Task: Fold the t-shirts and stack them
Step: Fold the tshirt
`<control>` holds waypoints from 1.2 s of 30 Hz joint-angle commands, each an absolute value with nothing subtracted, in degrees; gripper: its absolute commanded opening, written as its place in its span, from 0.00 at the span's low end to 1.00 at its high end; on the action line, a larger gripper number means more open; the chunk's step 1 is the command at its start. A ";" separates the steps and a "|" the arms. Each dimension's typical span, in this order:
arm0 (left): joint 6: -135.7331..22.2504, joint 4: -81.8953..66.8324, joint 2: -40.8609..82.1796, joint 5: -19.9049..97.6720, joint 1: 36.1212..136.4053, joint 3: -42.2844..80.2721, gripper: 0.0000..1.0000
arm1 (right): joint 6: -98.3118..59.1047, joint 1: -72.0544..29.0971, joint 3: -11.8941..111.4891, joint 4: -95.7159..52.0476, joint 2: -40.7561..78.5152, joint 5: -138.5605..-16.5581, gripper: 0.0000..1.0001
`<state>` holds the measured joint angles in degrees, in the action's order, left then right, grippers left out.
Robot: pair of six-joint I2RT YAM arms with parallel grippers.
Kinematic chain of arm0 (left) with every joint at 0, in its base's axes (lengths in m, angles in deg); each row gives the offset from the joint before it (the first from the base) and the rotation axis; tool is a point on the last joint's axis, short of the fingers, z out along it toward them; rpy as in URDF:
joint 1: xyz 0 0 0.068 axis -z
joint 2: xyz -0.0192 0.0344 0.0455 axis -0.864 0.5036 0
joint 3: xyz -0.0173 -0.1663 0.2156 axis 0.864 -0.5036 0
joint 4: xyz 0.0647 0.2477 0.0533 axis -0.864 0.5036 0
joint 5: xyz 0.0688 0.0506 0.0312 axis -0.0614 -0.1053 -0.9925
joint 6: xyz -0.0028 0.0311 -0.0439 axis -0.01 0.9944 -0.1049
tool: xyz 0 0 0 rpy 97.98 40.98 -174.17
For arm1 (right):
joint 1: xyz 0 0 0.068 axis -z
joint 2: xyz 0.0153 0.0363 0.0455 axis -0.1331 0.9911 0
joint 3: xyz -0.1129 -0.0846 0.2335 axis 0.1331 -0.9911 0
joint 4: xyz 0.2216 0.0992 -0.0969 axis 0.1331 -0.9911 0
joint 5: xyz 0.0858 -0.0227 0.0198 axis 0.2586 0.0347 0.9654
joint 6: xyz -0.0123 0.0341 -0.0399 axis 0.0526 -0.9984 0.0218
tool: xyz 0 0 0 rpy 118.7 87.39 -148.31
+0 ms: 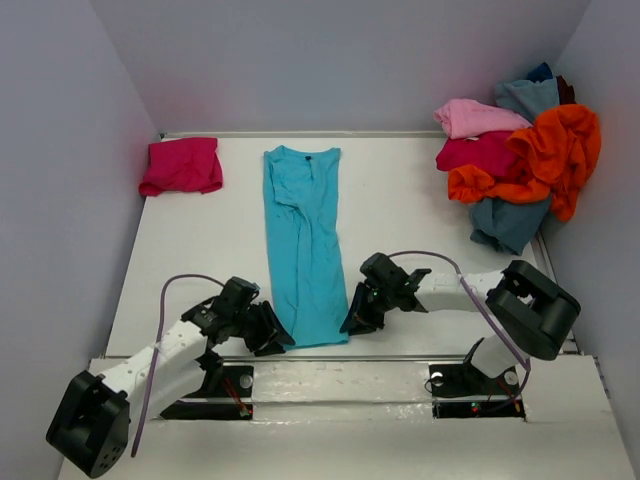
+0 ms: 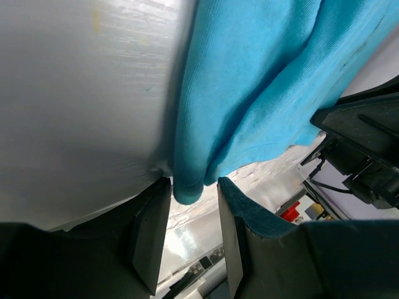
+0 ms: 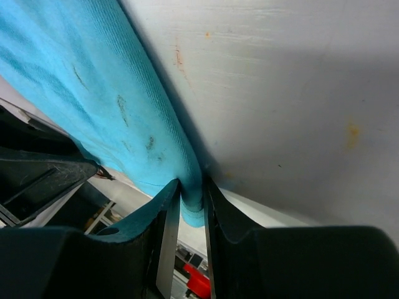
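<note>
Jaws flank hem; turquoise shirt (image 1: 305, 240) stretches collar-end away.

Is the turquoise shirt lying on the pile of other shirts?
No, the turquoise shirt lies flat on the table, well apart from the pile in the far right corner.

White links (image 1: 150, 358), bulky black joints (image 1: 540, 308), and a purple cable (image 1: 163, 305) looping along each arm.

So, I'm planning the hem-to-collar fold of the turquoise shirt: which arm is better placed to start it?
Probably right: the right claw is pinched on a near hem corner of the turquoise shirt. The left claw stands open around the other corner, gripping nothing.
</note>
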<state>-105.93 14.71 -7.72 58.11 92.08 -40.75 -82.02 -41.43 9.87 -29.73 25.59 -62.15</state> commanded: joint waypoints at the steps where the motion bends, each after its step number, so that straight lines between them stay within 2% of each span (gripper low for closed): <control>1: -106.77 19.88 -10.35 55.23 92.37 -43.07 0.49 | -81.43 -41.22 9.05 -28.45 26.57 -62.09 0.28; 9: -106.77 20.76 -10.45 54.79 92.37 -42.54 0.48 | -81.08 -41.22 9.93 -29.14 27.98 -61.56 0.27; 15: -106.60 19.62 -8.61 54.79 92.37 -42.19 0.47 | -80.82 -41.22 10.20 -32.22 25.96 -63.75 0.15; 36: -105.19 17.77 -3.59 54.53 92.37 -40.43 0.43 | -80.46 -40.69 10.11 -36.62 23.41 -66.22 0.14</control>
<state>-107.12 15.13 -4.68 58.89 92.06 -40.55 -81.37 -41.06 10.02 -33.82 24.73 -63.81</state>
